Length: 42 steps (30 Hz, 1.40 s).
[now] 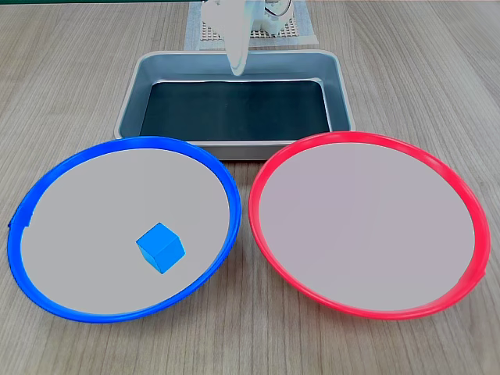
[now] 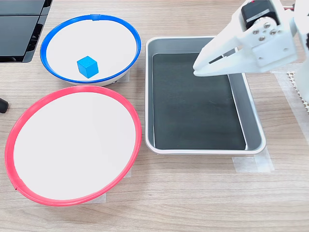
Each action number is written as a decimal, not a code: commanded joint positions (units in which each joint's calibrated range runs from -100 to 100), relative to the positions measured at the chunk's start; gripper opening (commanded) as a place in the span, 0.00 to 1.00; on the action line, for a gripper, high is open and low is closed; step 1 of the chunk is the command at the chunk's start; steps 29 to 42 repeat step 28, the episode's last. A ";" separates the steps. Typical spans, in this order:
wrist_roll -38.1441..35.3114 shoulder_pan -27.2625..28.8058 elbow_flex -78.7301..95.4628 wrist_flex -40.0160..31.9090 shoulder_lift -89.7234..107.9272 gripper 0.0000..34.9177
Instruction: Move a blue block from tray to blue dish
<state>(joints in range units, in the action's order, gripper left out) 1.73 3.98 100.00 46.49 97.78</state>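
Blue block (image 1: 160,247) in blue dish (image 1: 47,187); tool (image 2: 197,68) over tray (image 2: 203,150), jaws together, empty, arm cropped.

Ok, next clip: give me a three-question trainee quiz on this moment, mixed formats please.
1. True or false: the blue block lies in the tray.
2. Which plate is bare? A) the blue dish B) the red-rimmed plate
3. Fill in: in the second exterior view the gripper hangs over the ____.

Key
1. False; it sits on the blue dish, and the tray's dark bottom shows nothing on it.
2. B
3. tray; its jaws look closed together, holding nothing.
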 commanded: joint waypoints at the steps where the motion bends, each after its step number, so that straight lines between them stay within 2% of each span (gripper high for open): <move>1: -0.29 -0.08 0.00 0.93 1.28 0.01; 42: -0.49 0.30 0.00 0.85 1.28 0.01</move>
